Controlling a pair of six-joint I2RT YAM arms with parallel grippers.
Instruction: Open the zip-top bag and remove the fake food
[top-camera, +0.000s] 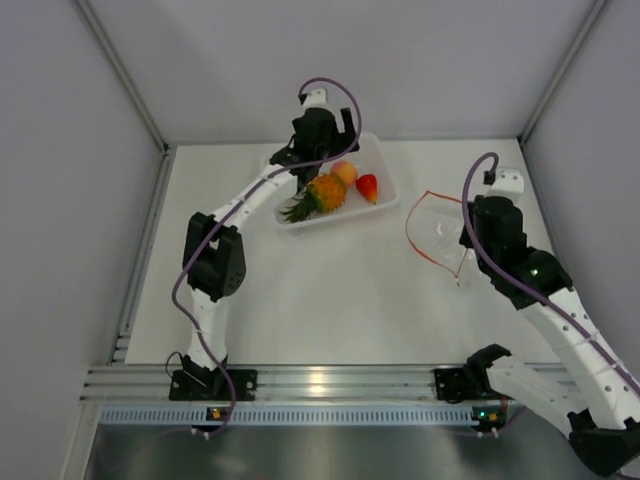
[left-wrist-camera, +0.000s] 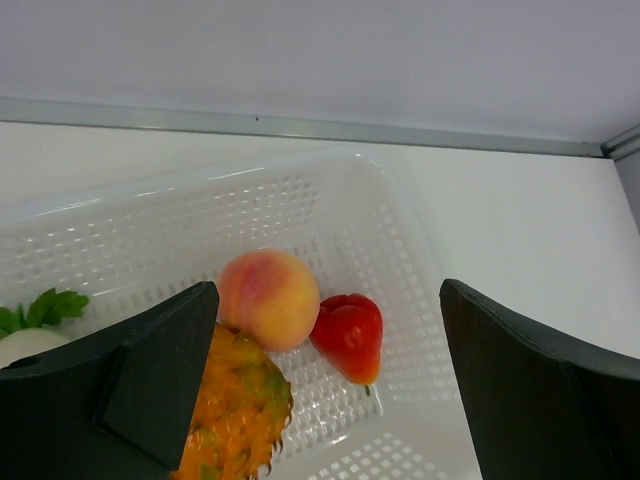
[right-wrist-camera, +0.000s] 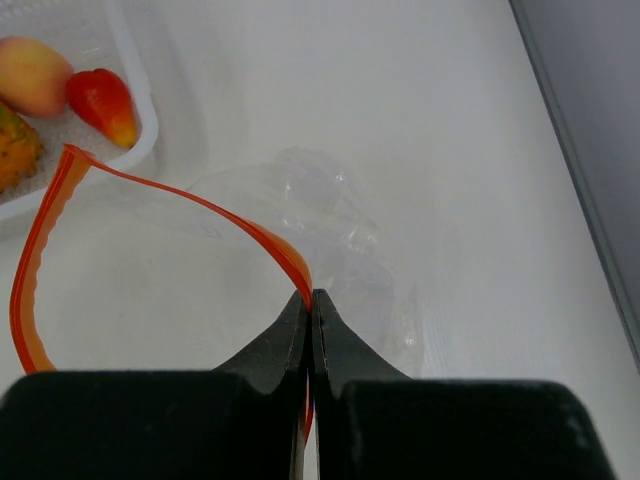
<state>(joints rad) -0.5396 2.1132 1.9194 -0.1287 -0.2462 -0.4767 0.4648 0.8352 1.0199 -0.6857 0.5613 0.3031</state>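
The clear zip-top bag (top-camera: 440, 232) lies open and empty at the right, its red-orange zip strip (right-wrist-camera: 190, 205) curving in a loop. My right gripper (right-wrist-camera: 311, 300) is shut on that strip. The orange pineapple (top-camera: 322, 193), peach-coloured fruit (top-camera: 344, 173) and small red fruit (top-camera: 367, 186) lie in the rigid white tray (top-camera: 385, 203). My left gripper (left-wrist-camera: 330, 400) is open above the tray, over the peach (left-wrist-camera: 268, 298), red fruit (left-wrist-camera: 350, 335) and pineapple (left-wrist-camera: 235, 410). The white vegetable (left-wrist-camera: 25, 345) with green top shows at the left edge.
The tray (left-wrist-camera: 330, 210) is perforated and stands near the back wall. Grey walls enclose the table on three sides. An aluminium rail (top-camera: 320, 385) runs along the near edge by the arm bases.
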